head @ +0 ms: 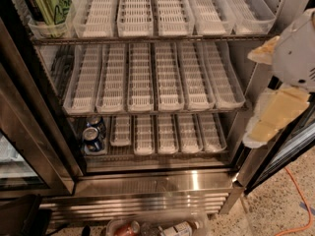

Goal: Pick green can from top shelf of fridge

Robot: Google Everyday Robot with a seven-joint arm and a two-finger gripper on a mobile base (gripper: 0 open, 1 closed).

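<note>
Camera view: green can [53, 4] upright, axis vert., top shelf [170, 13] left; tool [274, 118] at right, can't tell state.

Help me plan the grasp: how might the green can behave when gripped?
The green can looks tall and slim, so a nudge could tip it. Its shiny side may slip. The gripper hangs open at the far right, well clear of it.

Open fridge [152, 183], green can [55, 4] far left on top shelf [147, 37], gripper [253, 95] at right edge, fingers [278, 114] apart.
</note>
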